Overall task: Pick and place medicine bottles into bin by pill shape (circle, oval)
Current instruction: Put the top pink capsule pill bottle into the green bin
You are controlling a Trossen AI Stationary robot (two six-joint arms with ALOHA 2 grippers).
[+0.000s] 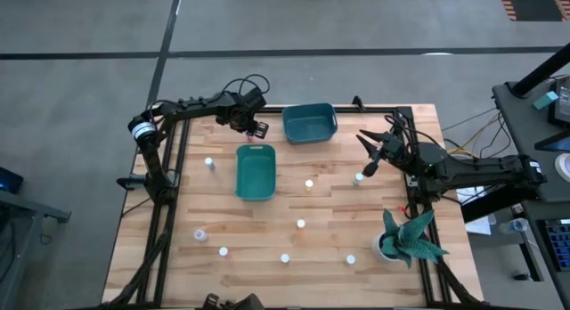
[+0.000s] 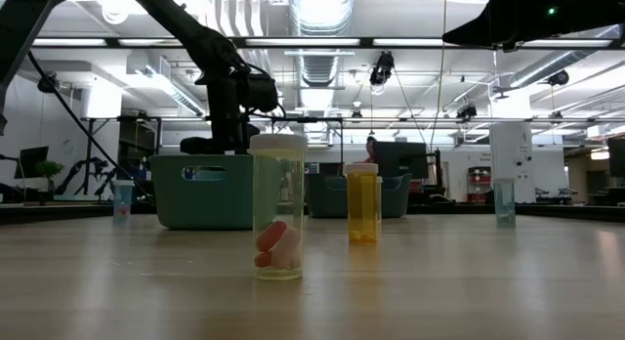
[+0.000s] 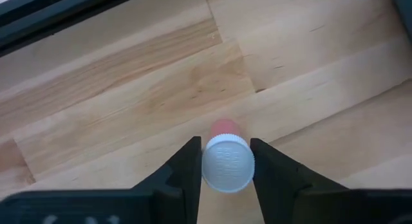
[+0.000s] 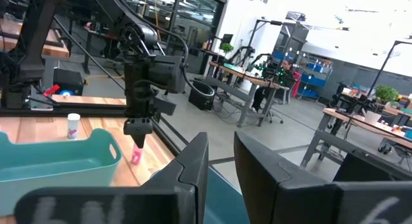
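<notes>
My left gripper [image 1: 258, 129] is at the table's far side, between the two teal bins, shut on a small bottle with a white cap [image 3: 228, 163] and pink contents; it shows as pink under the fingers in the right wrist view [image 4: 136, 154]. My right gripper [image 1: 370, 154] is nearly shut and empty, raised over the table's right part, near a white-capped bottle [image 1: 358, 178]. Several more small bottles stand upright on the wood, among them one [image 1: 210, 164] at the left, an orange one [image 2: 362, 203] and a clear one [image 2: 278, 208] with pink and orange pills. My left gripper pinches the bottle at its white cap [image 3: 207, 165] between the two fingers, one on each side. The fingers come from above, pointing down, and the bottle stays upright below them. Whether its base rests on the wood, I cannot tell.
One teal bin [image 1: 256, 170] lies left of the table's centre, the other [image 1: 310, 123] at the far edge. A teal-leaved plant in a white pot [image 1: 410, 239] stands at the near right corner. Bare wood [image 1: 267, 221] lies between the scattered bottles.
</notes>
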